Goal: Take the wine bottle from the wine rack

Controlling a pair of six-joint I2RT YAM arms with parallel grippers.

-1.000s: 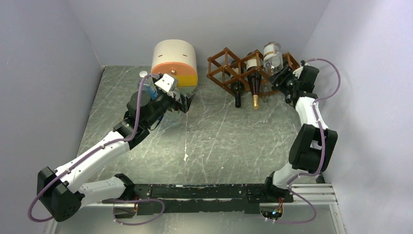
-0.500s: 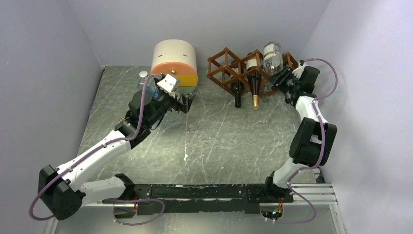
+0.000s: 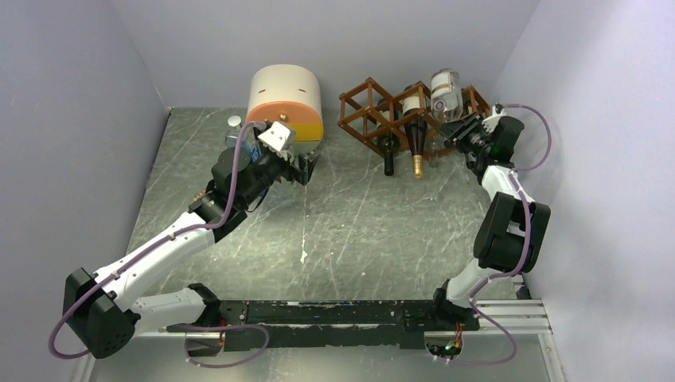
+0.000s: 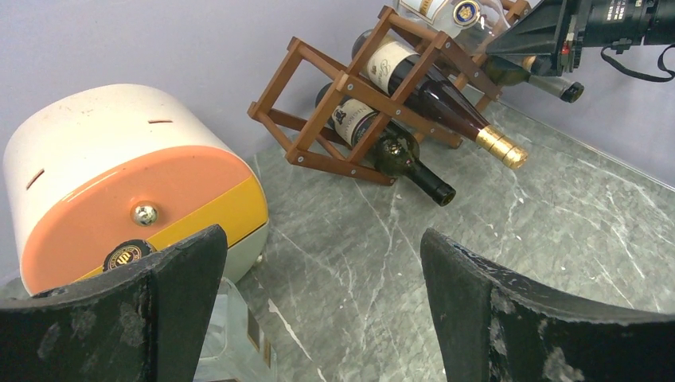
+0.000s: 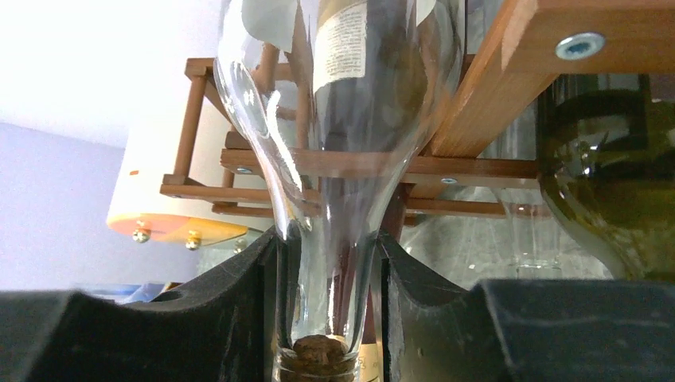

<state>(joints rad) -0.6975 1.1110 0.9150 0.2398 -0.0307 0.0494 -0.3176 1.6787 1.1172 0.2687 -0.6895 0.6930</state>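
The right gripper point(image 5: 328, 267) pinched the neck of the clear glass wine bottle point(image 5: 350, 143) in the reddish-brown wooden lattice wine rack point(image 5: 493, 95). The left gripper point(image 4: 322, 298) stood spread wide, empty.

Open middle, cramped right corner
Free passage over the surface point(image 3: 358, 231) between the arms; drawer box point(image 3: 285, 95) and wine rack point(image 3: 368, 118) line the back, two dark bottle necks point(image 3: 389, 161) jutting forward; the right tool point(image 3: 463, 127), clamped on the clear wine bottle point(image 3: 446, 86), sits at the rack's right end near the side wall point(image 3: 593, 159)
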